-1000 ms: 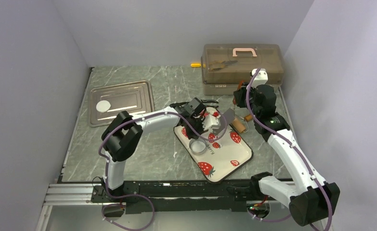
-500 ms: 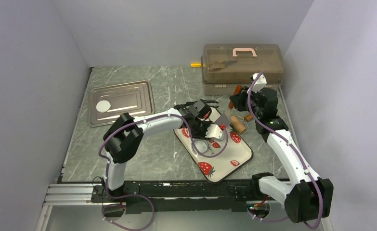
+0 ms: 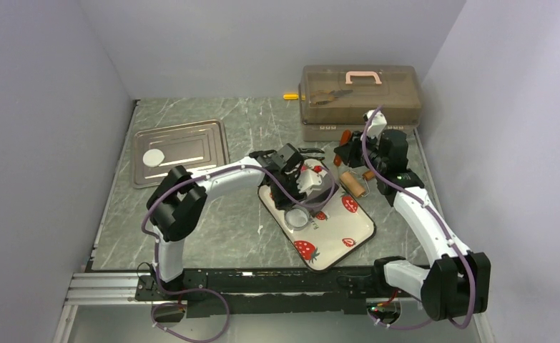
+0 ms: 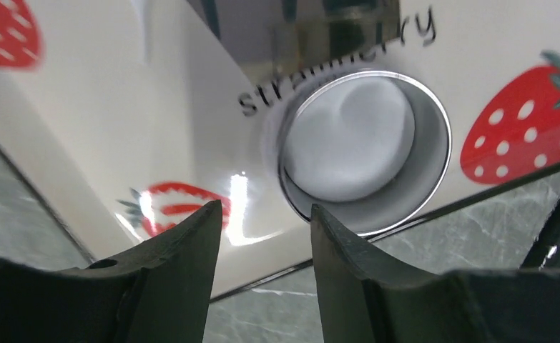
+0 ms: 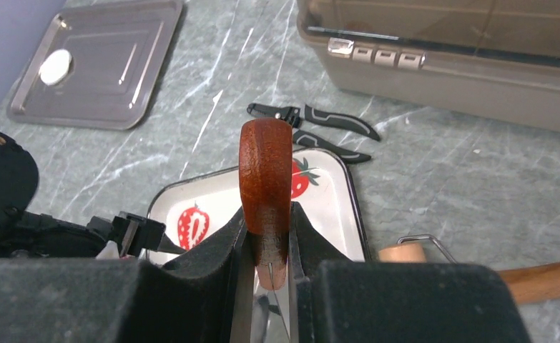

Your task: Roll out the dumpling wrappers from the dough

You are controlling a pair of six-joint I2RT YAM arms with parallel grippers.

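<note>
While the dough lies inside the metal ring by the near-left edge of the strawberry tray, the left gripper hovers above, jaws apart and empty; it should probably pinch the ring's wall and lift straight. The right gripper clamps a wooden handle.

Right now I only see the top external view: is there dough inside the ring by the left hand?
Observer: Yes, the left wrist view shows a white lump of dough sitting inside the metal ring on the strawberry tray.
Operator: Holding anything on that side?
Observer: No, the left hand is open, nothing between its fingers.
Operator: And the other arm?
Observer: The right hand is shut on a reddish wooden handle, standing upright.
</note>
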